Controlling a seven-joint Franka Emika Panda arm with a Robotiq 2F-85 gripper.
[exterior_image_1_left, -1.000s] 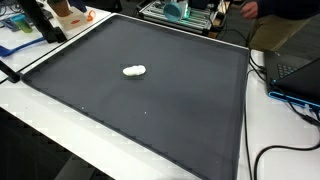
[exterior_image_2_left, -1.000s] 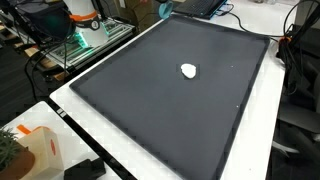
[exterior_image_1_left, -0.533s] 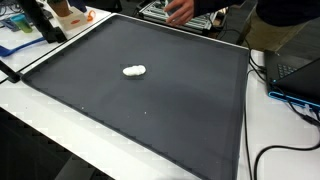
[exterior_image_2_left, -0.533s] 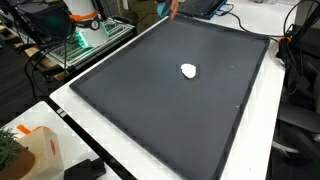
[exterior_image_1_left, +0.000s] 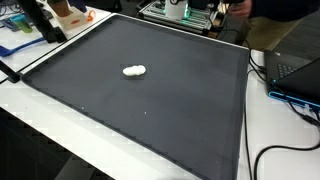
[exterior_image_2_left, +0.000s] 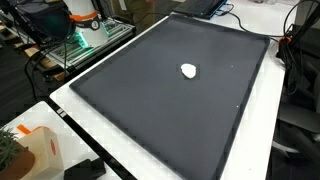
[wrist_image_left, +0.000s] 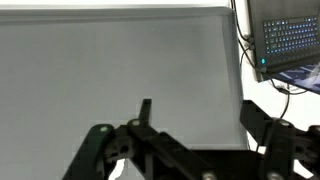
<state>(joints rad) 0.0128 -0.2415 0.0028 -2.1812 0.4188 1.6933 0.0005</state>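
In an exterior view a small white lump (exterior_image_1_left: 134, 71) lies on the dark mat (exterior_image_1_left: 170, 115); being so low, it likely wants a straight-down, centred grasp. In an exterior view the lump (exterior_image_2_left: 188, 71) lies alone, with no arm showing. In the wrist view the gripper (wrist_image_left: 185, 150) hangs over the mat, jaws wide apart and empty.

In both exterior views there is one small white lumpy object (exterior_image_1_left: 134, 71), one large dark grey rectangular mat (exterior_image_1_left: 170, 120) and one white tabletop (exterior_image_1_left: 45, 125). At the mat's edges there are one open dark laptop (exterior_image_1_left: 296, 68) and one metal wire rack (exterior_image_1_left: 180, 12). An exterior view also shows one orange-and-white cylindrical base (exterior_image_2_left: 38, 150). The wrist view adds one black metal gripper (wrist_image_left: 185, 145), which has two fingers (wrist_image_left: 98, 140).
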